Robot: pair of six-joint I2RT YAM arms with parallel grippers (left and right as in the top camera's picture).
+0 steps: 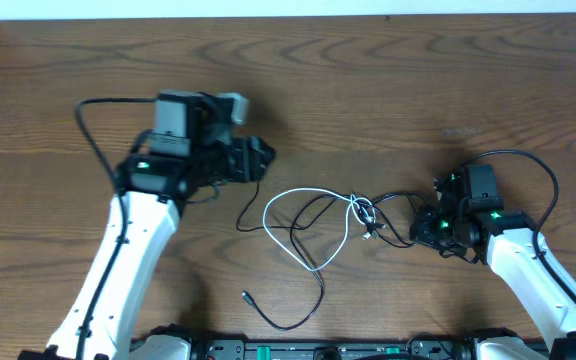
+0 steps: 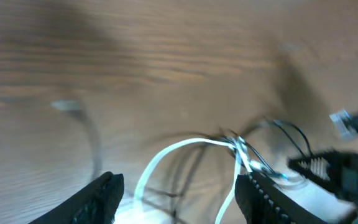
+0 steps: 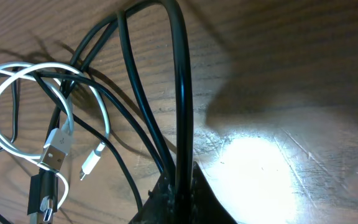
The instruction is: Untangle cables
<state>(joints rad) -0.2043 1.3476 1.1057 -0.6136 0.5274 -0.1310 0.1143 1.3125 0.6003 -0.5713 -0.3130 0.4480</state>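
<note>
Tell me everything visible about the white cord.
The white cord is thin, smooth, plastic-looking, lying slack on the wooden table in one loose loop near the middle. Its ends, a broad plug and a small plug, lie side by side at the loop's right, where the black cord crosses and tangles with it.

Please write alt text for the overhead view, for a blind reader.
A white cord and a black cord lie tangled on a wooden table. The left gripper stands open beside them; the right gripper grips the black cord.
</note>
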